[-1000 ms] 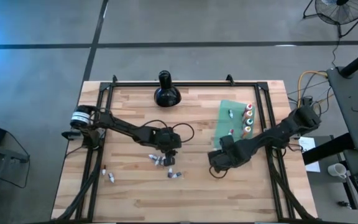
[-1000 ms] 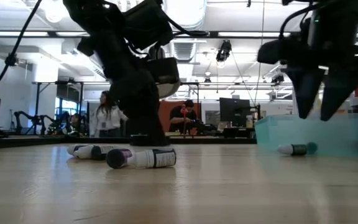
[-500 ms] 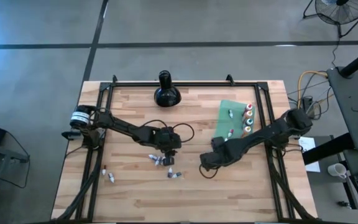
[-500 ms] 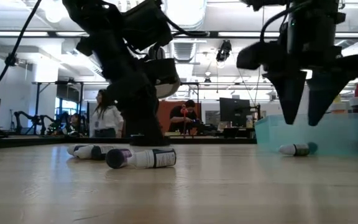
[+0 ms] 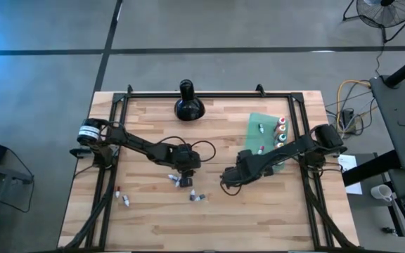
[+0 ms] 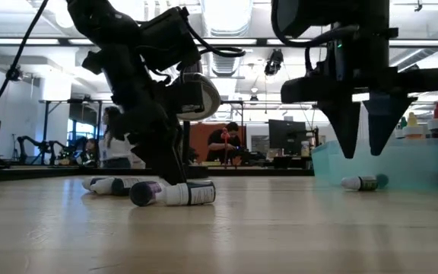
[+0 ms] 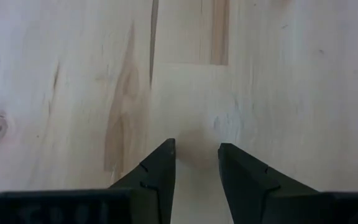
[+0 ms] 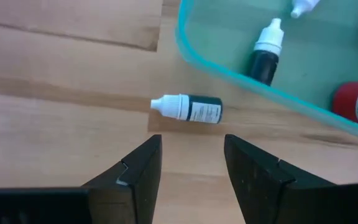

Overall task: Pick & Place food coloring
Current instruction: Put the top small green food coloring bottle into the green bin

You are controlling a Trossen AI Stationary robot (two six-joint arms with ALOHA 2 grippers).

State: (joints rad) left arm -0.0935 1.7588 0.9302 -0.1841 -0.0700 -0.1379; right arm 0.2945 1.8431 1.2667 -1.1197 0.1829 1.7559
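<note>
Small white-and-dark food coloring vials (image 5: 180, 180) lie on their sides at the table's middle, with two more (image 5: 197, 197) nearer the front and others (image 5: 122, 198) at the front left. My left gripper (image 5: 181, 171) stands open just beyond the middle vials (image 6: 175, 193), over bare wood (image 7: 196, 149). My right gripper (image 5: 228, 186) hangs open, pointing down (image 6: 363, 148). Past its fingers (image 8: 191, 143) one vial (image 8: 188, 107) lies on the wood beside the teal tray (image 8: 229, 68). Upright colored bottles (image 5: 281, 130) stand in the tray.
A black bulbous long-necked object (image 5: 187, 104) stands at the far edge's middle. Black frame rails (image 5: 118, 119) run along the table's sides. More vials (image 8: 266, 53) and a red bottle (image 8: 356, 102) lie inside the tray. People show in the room beyond (image 6: 120, 144).
My right gripper has gone toward the table's left edge, away from the tray and toward the middle, staying open and pointing down. The vials lie where they were.
</note>
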